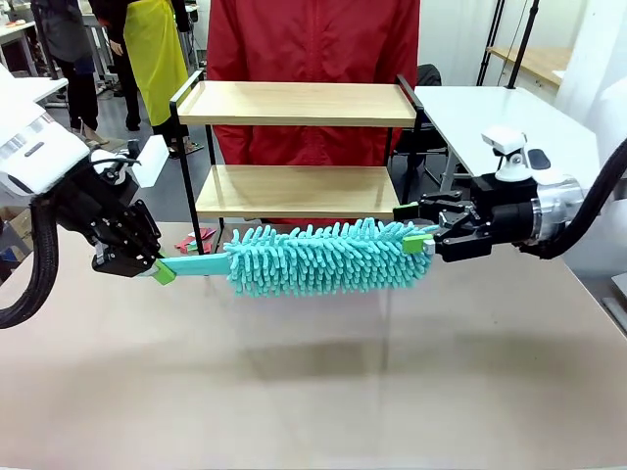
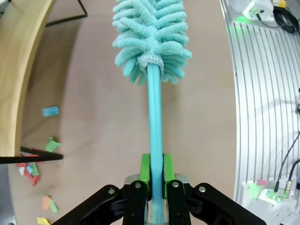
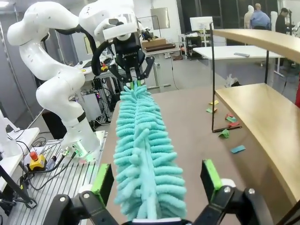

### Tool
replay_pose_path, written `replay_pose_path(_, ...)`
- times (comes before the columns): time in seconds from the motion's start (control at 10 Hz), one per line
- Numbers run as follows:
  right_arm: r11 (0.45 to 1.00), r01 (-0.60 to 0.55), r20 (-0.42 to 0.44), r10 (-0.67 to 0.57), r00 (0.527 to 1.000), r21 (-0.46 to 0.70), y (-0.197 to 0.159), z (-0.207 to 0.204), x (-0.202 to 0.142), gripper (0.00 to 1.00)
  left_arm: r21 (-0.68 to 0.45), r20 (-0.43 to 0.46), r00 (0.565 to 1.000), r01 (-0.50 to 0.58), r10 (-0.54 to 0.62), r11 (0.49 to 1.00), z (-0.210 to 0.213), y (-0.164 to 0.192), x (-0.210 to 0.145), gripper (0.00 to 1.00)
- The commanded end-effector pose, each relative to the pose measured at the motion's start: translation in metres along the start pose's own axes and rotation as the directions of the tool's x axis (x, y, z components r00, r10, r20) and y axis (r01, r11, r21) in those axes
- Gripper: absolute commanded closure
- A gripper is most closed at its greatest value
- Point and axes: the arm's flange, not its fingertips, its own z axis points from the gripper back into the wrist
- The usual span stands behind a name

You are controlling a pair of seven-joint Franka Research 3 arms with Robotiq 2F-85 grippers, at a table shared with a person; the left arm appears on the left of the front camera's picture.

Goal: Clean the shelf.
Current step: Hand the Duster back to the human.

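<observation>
A teal fluffy duster (image 1: 323,258) hangs level above the brown table, in front of the shelf (image 1: 294,103), a two-board wooden rack in a black frame. My left gripper (image 1: 157,269) is shut on the duster's flat teal handle (image 2: 155,122), green pads (image 2: 145,168) pressed to both sides. My right gripper (image 1: 413,227) is open at the other end, its jaws standing either side of the duster's tip (image 3: 143,150) with a gap to the fluff. The shelf's boards (image 3: 262,112) lie to that gripper's right. Farther off, the left gripper (image 3: 133,79) holds the handle end.
Coloured paper scraps (image 2: 50,111) lie on the table beneath the shelf (image 3: 229,125). A person in a red jacket (image 1: 313,39) stands right behind the shelf. A white table (image 1: 500,113) is at the back right. A ribbed metal base plate (image 2: 262,93) borders the table.
</observation>
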Motion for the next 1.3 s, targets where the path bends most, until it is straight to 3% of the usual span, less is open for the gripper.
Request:
replay_pose_path(0.0,1.000,-0.002,-0.012,0.002,1.000,-0.003,0.018,-0.009,-0.019,0.00,-0.003,0.003,1.000,-0.003,0.003,1.000,0.003,0.000,0.001,0.87)
replay_pose_path(0.9,0.995,0.086,-0.012,-0.085,0.996,0.060,0.013,-0.030,-0.038,0.00,-0.003,0.003,1.000,-0.003,0.003,1.000,0.003,0.000,0.001,0.87)
replay_pose_path(1.0,0.991,0.108,-0.004,-0.108,0.994,0.084,0.011,-0.030,-0.037,0.60,-0.003,0.003,1.000,-0.003,0.003,1.000,0.003,0.000,0.001,0.87)
replay_pose_path(1.1,0.992,0.091,-0.010,-0.090,0.996,0.083,0.011,-0.031,-0.036,0.60,-0.003,0.003,1.000,-0.003,0.003,1.000,0.003,0.000,0.001,0.87)
replay_pose_path(1.2,0.993,0.084,-0.009,-0.083,0.996,0.083,0.011,-0.031,-0.035,1.00,-0.003,0.003,1.000,-0.003,0.003,1.000,0.003,0.000,0.001,0.87)
